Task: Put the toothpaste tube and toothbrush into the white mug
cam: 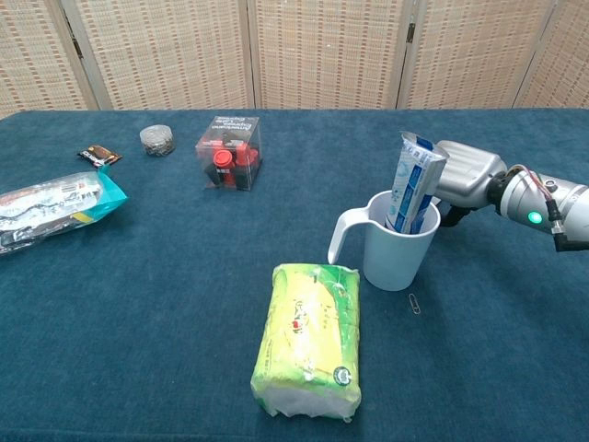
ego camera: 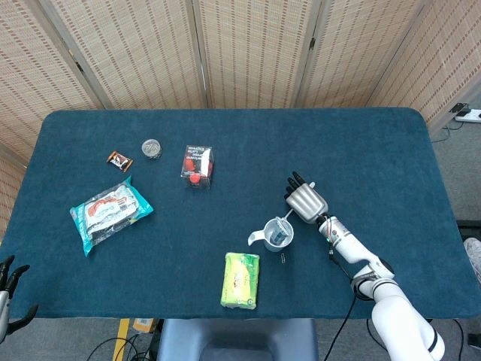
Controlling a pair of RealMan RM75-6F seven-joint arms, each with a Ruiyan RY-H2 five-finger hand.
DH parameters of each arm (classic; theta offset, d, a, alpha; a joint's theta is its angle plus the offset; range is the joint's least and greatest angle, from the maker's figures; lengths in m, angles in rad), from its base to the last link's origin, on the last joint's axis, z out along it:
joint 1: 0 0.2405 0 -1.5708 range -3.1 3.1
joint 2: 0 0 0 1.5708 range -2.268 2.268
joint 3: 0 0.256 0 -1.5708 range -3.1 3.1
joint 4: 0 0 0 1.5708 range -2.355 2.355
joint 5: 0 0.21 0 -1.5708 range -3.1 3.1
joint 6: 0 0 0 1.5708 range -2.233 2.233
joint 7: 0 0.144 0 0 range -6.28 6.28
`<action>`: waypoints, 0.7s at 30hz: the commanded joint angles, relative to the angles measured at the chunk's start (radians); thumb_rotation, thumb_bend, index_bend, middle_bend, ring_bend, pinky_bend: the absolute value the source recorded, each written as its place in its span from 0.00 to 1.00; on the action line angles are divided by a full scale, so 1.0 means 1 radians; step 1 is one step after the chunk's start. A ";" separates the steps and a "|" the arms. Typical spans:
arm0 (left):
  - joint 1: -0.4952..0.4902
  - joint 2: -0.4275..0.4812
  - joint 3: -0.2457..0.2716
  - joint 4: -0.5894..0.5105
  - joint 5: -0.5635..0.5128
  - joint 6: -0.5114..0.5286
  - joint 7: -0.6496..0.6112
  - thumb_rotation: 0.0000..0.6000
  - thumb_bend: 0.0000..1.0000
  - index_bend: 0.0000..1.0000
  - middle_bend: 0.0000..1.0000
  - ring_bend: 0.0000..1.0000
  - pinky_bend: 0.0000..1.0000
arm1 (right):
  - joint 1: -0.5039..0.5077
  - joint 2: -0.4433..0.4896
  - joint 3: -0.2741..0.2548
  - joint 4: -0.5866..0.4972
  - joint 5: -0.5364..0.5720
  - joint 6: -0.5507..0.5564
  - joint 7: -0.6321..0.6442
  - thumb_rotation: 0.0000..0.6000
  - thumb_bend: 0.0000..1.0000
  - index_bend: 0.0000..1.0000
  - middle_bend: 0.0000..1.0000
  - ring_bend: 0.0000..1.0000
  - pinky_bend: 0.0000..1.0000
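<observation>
We count one white mug point(cam: 398, 244) on the blue table point(ego camera: 361, 143), and one toothpaste tube point(cam: 410, 182) that stands upright inside it and leans a little to the right, its flat end well above the rim. We can see a white toothbrush at our right hand in the head view. Near the mug's base, on its right side, lies one small paper clip point(cam: 414, 303).

The other things are one each: a green-yellow packet point(cam: 308, 339) in front of the mug, a clear box with red items point(cam: 229, 152) further back, a small round metal tin point(cam: 157, 139), a small dark wrapper point(cam: 98, 155) and a teal and white bag point(cam: 51, 207) at the far left.

Our right hand point(cam: 465, 177) is just behind and to the right of the mug, close to the tube's upper part. In the head view its fingers point(ego camera: 296, 183) point away from us toward the far side of the table, and the forearm runs down to the lower right. We cannot tell whether the hand touches the tube, or whether its fingers are spread or pressed together.

Our left hand point(ego camera: 10, 277) shows only at the lower left corner of the head view, off the table, with dark fingers apart and nothing in them.
</observation>
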 commanded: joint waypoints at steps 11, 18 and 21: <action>0.001 0.001 -0.001 0.003 -0.001 0.002 -0.005 1.00 0.31 0.19 0.04 0.04 0.13 | -0.009 -0.002 0.013 0.006 0.010 0.035 0.009 1.00 0.42 0.59 0.39 0.18 0.11; -0.002 0.002 -0.002 0.000 0.004 0.002 -0.005 1.00 0.31 0.19 0.04 0.04 0.13 | -0.023 0.036 0.058 -0.037 0.045 0.128 0.062 1.00 0.42 0.61 0.40 0.18 0.11; -0.004 0.002 -0.003 -0.003 0.008 0.003 -0.002 1.00 0.31 0.19 0.04 0.04 0.13 | -0.030 0.061 0.086 -0.080 0.065 0.181 0.103 1.00 0.42 0.62 0.41 0.18 0.11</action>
